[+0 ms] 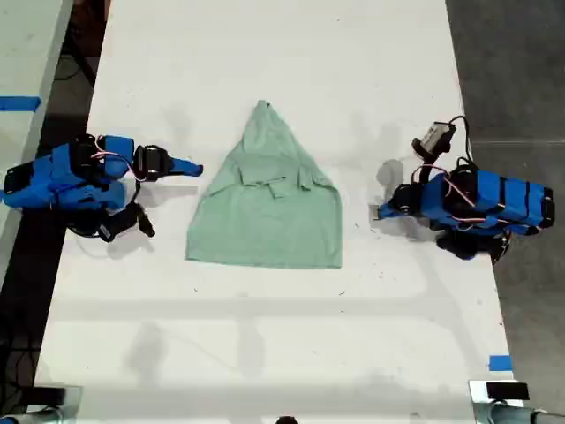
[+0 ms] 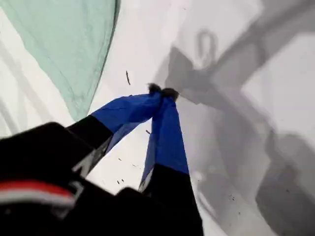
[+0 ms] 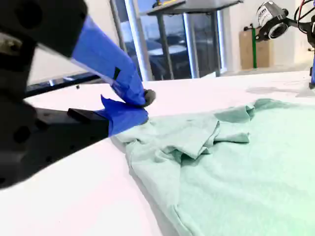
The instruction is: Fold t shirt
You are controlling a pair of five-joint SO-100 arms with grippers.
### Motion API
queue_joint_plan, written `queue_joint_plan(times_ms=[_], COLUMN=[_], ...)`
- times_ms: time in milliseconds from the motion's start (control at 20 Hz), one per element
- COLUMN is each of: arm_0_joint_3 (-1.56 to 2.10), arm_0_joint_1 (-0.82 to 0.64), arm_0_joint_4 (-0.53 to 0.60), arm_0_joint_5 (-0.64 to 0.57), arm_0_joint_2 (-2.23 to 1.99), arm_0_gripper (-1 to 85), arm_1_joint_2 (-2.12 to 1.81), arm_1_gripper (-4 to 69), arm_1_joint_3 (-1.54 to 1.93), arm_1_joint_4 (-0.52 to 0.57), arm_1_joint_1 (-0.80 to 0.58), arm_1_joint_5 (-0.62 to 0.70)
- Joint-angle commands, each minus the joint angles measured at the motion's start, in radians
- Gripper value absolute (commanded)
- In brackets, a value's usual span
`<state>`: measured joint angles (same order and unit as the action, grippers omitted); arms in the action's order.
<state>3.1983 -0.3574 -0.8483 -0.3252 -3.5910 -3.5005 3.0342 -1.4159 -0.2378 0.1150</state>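
Blue-taped tips of my first tool (image 2: 162,92) pressed together, holding nothing, just beside shirt hem. My second tool (image 3: 140,104) closed at t shirt (image 1: 267,196) edge, whether pinching cloth unclear. Shirt: soft mint cloth, triangular, sleeves folded inward, mid white tabletop (image 1: 265,336). Arms crouch low either side.

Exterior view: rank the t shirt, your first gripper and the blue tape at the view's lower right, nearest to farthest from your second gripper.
From my second gripper, at the exterior view's left:
1. t shirt, right beside it, mid-table.
2. my first gripper, past the shirt, toward the view's right.
3. blue tape, at the table's lower right edge.
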Motion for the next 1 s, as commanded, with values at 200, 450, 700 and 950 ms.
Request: queue_joint_plan(times_ms=[200,450,700,950], arm_0_joint_3=[0.011,0.011,0.009,0.009], arm_0_joint_1=[-0.009,-0.012,-0.008,-0.008], arm_0_joint_4=[-0.011,-0.011,-0.011,-0.011], arm_0_joint_5=[0.035,0.038,0.037,0.035], arm_0_joint_2=[-0.009,-0.009,-0.009,-0.009], arm_0_gripper=[-0.1,-0.1,-0.1,-0.1], arm_1_joint_2=[-0.009,0.011,0.301,0.792], arm_1_gripper=[-0.3,-0.4,13.6,16.8], arm_1_joint_3=[0.034,-0.021,-0.218,-0.367], arm_1_joint_4=[0.008,0.092,0.158,0.456], arm_1_joint_1=[0.005,0.061,0.075,0.083], arm_1_joint_5=[-0.009,-0.005,-0.072,-0.071])
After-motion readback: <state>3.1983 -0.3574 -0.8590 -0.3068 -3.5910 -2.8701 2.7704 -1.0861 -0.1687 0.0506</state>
